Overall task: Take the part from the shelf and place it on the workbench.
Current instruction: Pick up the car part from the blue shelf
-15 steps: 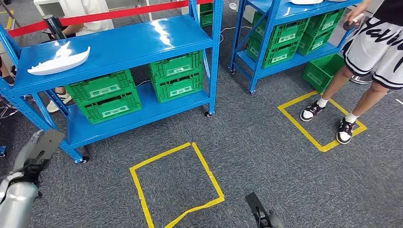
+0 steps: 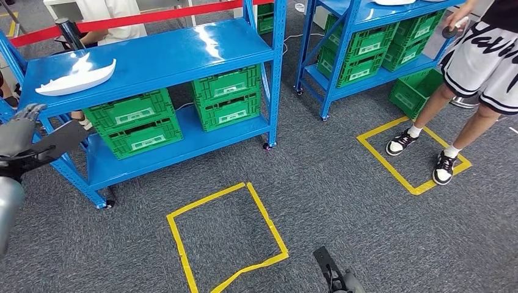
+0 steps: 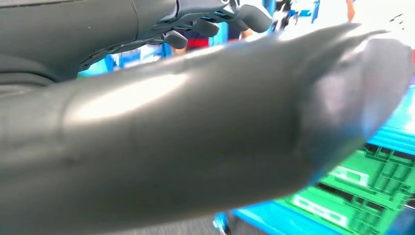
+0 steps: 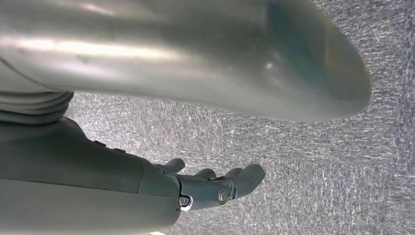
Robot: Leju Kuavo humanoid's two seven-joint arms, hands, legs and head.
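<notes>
1. White part [image 2: 76,77] lies on the top deck of the near blue shelf [image 2: 171,55], toward its left end.
2. Left hand [image 2: 18,135] is raised beside the shelf's left post, below the part and apart from it; fingers spread, holding nothing.
3. Right hand [image 4: 215,186] hangs over grey carpet, fingers loosely apart, nothing in them.
4. Green crates [image 2: 177,110] sit on the shelf's lower deck.
5. A person [image 2: 482,67] stands well right of the shelf, inside a yellow tape square [image 2: 391,165].

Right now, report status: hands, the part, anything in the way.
Left hand raised beside the blue shelf, open, holding nothing. Right hand low over carpet, empty. White part untouched on the top shelf. Nothing between left hand and part.
</notes>
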